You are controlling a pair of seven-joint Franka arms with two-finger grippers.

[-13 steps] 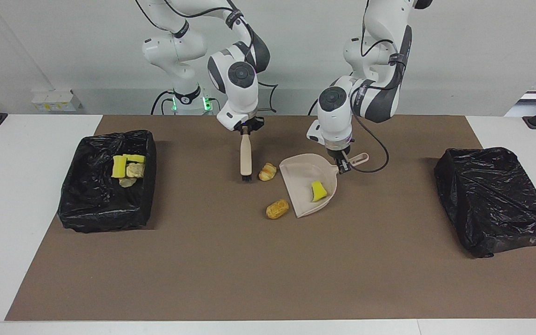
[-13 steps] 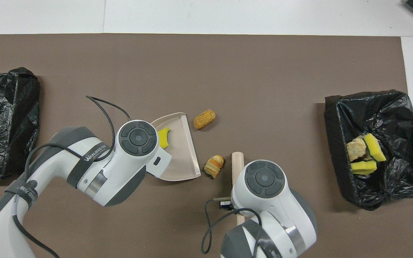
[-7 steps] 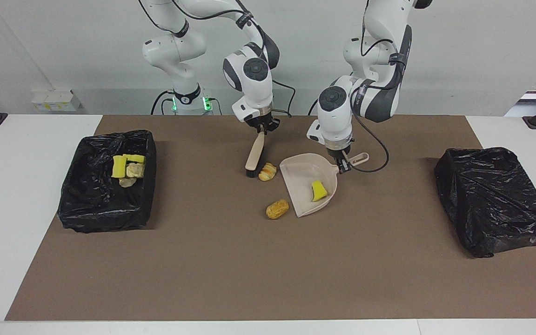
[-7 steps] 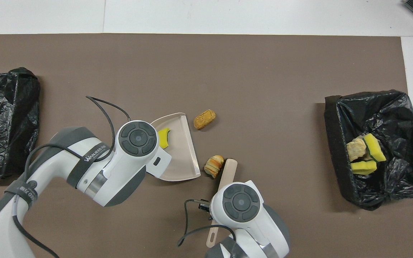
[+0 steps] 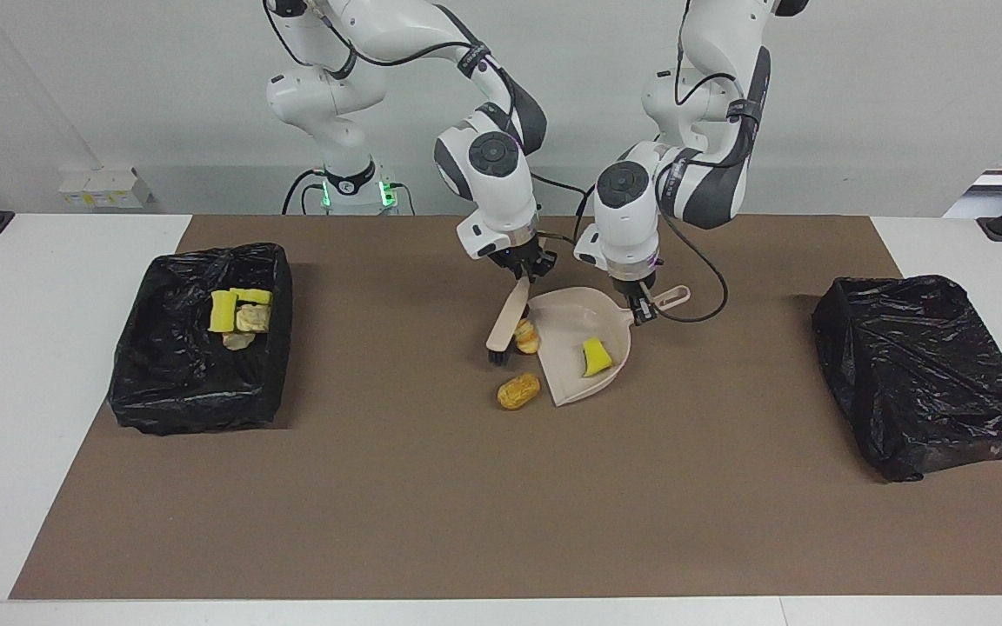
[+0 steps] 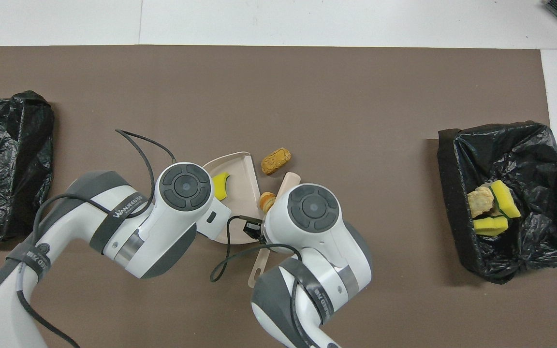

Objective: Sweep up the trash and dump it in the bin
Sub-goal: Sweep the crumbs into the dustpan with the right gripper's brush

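Facing view: right pincer [image 5: 525, 268] clenching tilted beige black-bristled brush [image 5: 505, 317], pressing striped pastry scrap [image 5: 525, 336] against beige plastic dustpan [image 5: 567, 318] lip. Left pincer [image 5: 637, 309] gripping dustpan handle. Risks: scrap squirting sideways past lip; golden-brown scrap [image 5: 518, 390] beside dustpan getting missed.

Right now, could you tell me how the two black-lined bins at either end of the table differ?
The bin at the right arm's end stands open and holds yellow sponge chunks and pale scraps; the bin at the left arm's end shows no opening and no trash, only black plastic draped over it. The first looks boxy and square-edged, the second slumped and crumpled. Both are wrapped in glossy black bags and sit on the brown mat.
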